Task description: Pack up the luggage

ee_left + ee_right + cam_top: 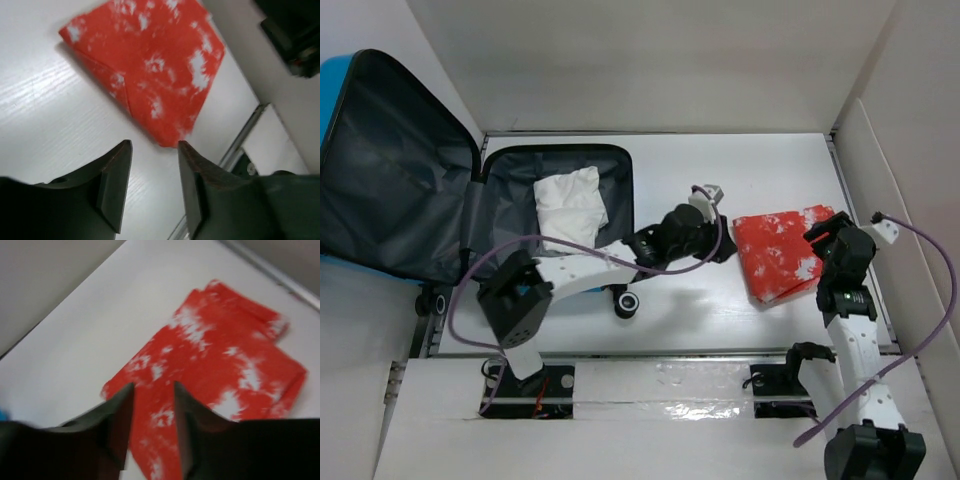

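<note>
The blue luggage (390, 170) lies open at the left, its dark grey lid leaning back. A folded white cloth (570, 205) lies in its base. A folded red cloth with white blotches (782, 250) lies on the table at the right. My left gripper (722, 247) is open and empty just short of that cloth's left edge; in the left wrist view the gripper (155, 147) points at the red cloth (150, 65). My right gripper (817, 238) is open above the cloth's right side; in the right wrist view the gripper (153, 387) hovers over the red cloth (225, 355).
White walls close in the table at the back and right (880, 150). A metal rail (245, 135) runs along the table's right edge. A black suitcase wheel (628, 303) sits under my left arm. Purple cables (930, 300) loop off both arms.
</note>
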